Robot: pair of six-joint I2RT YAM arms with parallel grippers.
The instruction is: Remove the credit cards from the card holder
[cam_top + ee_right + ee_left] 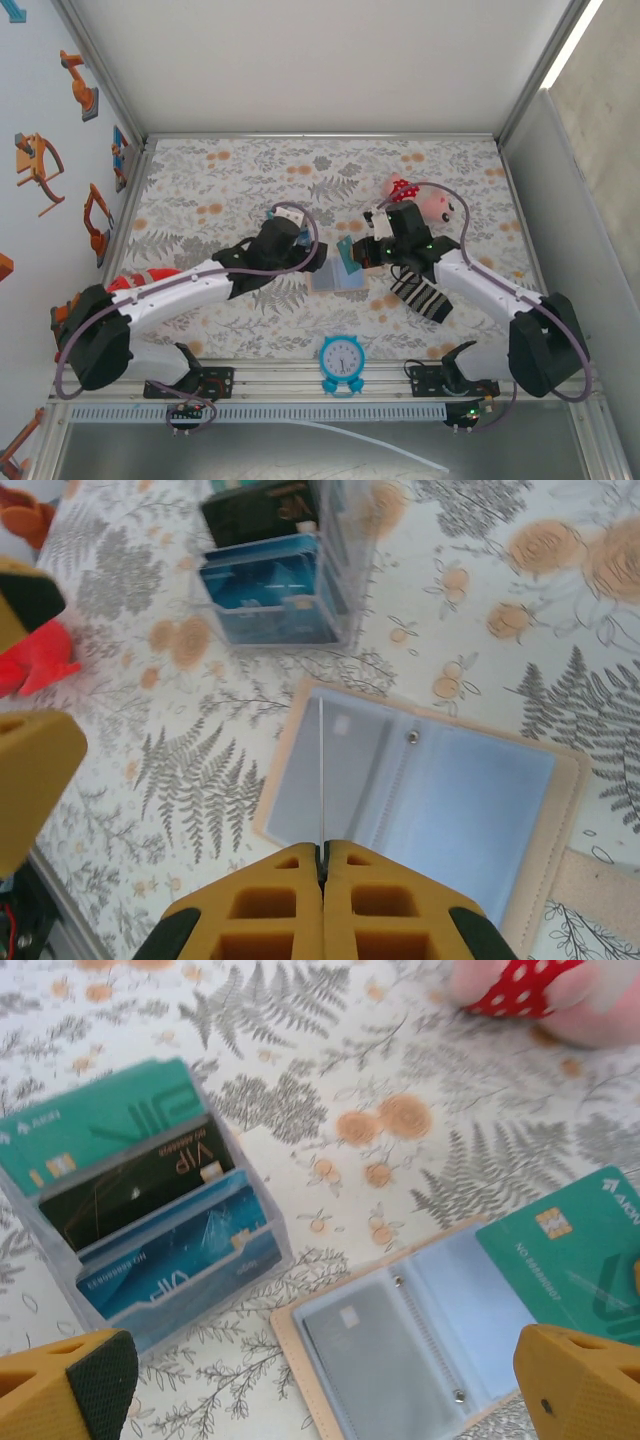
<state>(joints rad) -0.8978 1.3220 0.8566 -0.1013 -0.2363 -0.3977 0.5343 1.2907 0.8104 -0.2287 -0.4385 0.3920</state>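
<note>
1. Your right gripper (323,855) is pinched shut on a teal card (565,1255), which shows edge-on from that wrist, over the open card holder (470,800) (whether the card's far edge touches a pocket is unclear).
2. The card holder lies flat on the fern-print cloth (300,1020), pale blue inside up, between your two grippers.
3. Your left gripper (325,1385) hangs above it, fingers spread wide, holding nothing.
4. Just beside the holder, a clear tiered sleeve (255,1260) carries a second teal card (100,1125), a black card (140,1190) and a blue card (170,1265).
</note>
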